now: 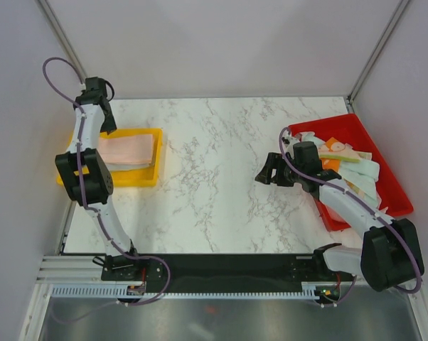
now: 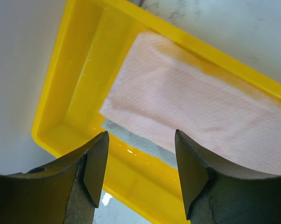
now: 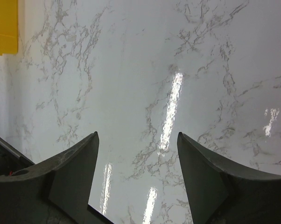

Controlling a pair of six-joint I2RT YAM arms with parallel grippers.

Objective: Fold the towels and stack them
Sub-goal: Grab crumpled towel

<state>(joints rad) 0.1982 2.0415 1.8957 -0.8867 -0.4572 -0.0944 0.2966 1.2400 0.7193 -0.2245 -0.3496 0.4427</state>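
A folded pale pink towel (image 1: 127,150) lies in the yellow tray (image 1: 139,180) at the left, on top of a grey-white towel whose edge shows in the left wrist view (image 2: 131,139). The pink towel fills only part of the left wrist view (image 2: 201,112). My left gripper (image 1: 107,126) hovers over the tray's far left end, open and empty (image 2: 141,135). Several loose towels, among them an orange printed one (image 1: 333,150) and a mint green one (image 1: 365,172), lie heaped in the red tray (image 1: 356,124) at the right. My right gripper (image 1: 265,174) is open and empty above the bare table (image 3: 137,135), left of the red tray.
The marble table (image 1: 221,163) lies between the two trays. Walls enclose the table on the left, back and right. The yellow tray's corner shows at the top left of the right wrist view (image 3: 4,25).
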